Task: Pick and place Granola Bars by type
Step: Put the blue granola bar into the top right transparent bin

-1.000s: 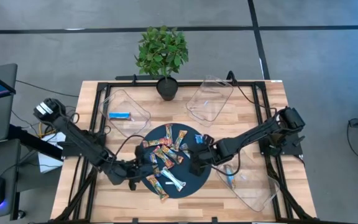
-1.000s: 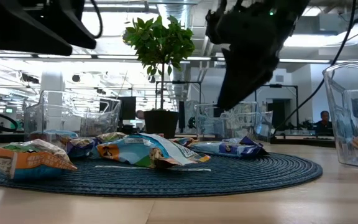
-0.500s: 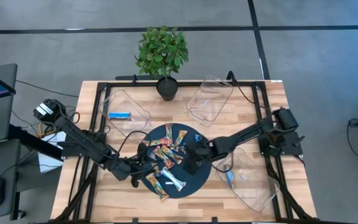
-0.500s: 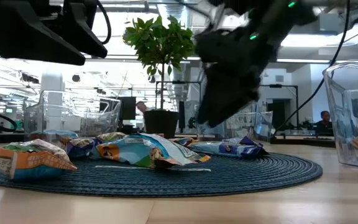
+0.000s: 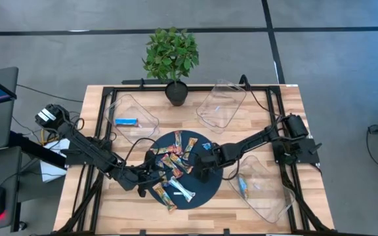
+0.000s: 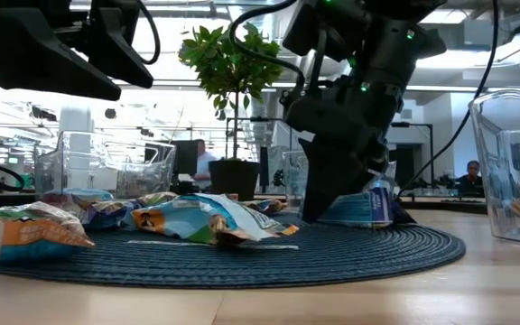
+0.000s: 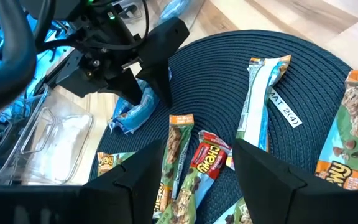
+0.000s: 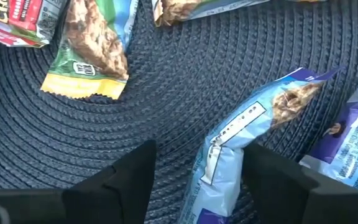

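Several granola bars in blue, orange-red and gold-green wrappers lie scattered on a round dark-blue mat (image 5: 195,193). My right gripper (image 8: 194,180) is open and low over the mat's right part. Its fingers stand on either side of a light-blue bar (image 8: 232,155), which is tipped up on its edge (image 6: 359,206). My left gripper (image 7: 197,180) is open and hovers clear above the mat's left part (image 5: 151,178). Below it lie a gold-green bar (image 7: 178,149) and a red bar (image 7: 207,158). My right gripper comes from above, slanting from the table's right, with its fingers astride the light-blue bar along its length. One finger (image 8: 278,180) lies against the bar's long edge (image 8: 244,146); the other stands apart. The bar leans tipped up, its lower edge on the mat.
Three clear trays stand around the mat: far left (image 5: 143,108) holding a blue bar (image 5: 126,122), far right (image 5: 223,105), and near right (image 5: 271,196) holding a blue bar (image 5: 241,186). A potted plant (image 5: 171,59) stands at the far edge. People show in the room beyond.
My right gripper has moved down onto the mat, coming astride the light-blue bar. That bar lay flat and now stands tipped up on its edge. My left gripper has held still.
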`<state>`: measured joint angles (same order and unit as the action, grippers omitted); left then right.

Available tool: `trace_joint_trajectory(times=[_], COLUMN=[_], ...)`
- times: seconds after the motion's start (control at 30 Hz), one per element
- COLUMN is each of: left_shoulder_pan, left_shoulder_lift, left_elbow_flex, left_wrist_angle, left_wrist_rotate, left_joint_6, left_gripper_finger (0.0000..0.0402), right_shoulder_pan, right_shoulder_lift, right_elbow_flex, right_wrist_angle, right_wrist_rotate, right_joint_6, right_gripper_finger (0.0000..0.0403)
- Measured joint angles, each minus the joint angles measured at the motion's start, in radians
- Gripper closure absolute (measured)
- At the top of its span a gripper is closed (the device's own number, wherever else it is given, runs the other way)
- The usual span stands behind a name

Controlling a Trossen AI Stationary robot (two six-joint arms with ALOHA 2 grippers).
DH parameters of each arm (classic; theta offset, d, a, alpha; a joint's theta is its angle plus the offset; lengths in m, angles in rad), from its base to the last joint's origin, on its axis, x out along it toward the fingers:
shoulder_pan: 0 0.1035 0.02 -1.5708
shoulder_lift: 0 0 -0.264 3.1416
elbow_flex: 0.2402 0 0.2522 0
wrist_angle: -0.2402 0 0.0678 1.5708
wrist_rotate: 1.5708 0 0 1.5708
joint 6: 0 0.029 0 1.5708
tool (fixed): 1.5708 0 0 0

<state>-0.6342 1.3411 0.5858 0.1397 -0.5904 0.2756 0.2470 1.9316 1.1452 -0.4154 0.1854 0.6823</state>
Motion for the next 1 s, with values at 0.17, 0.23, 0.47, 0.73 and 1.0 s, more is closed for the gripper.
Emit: trace_joint_trajectory(times=[0.17, 0.23, 0.47, 0.73, 1.0], left_shoulder_pan=[0.0, 0.0, 0.0, 0.0, 0.0], left_shoulder_lift=[0.0, 0.0, 0.0, 0.0, 0.0], left_elbow_flex=[0.0, 0.0, 0.0, 0.0, 0.0], left_wrist_angle=[0.0, 0.0, 0.001, 0.001, 0.001], left_wrist_rotate=[-0.001, -0.001, -0.003, -0.005, -0.005], left_joint_6=[0.0, 0.0, 0.001, 0.001, 0.001], left_gripper_finger=[0.0212, 0.0212, 0.0212, 0.0212, 0.0212], right_shoulder_pan=[0.0, 0.0, 0.0, 0.011, 0.04], right_shoulder_lift=[0.0, 0.0, 0.0, 0.0, 0.0], right_elbow_flex=[0.0, 0.0, 0.0, 0.053, 0.194], right_wrist_angle=[-0.007, -0.009, -0.025, -0.04, -0.223], right_wrist_rotate=[0.005, 0.009, 0.029, 0.022, 0.1], right_joint_6=[0.0, 0.0, 0.0, -0.034, -0.063], right_gripper_finger=[0.0212, 0.0233, 0.0322, 0.0366, 0.0358])
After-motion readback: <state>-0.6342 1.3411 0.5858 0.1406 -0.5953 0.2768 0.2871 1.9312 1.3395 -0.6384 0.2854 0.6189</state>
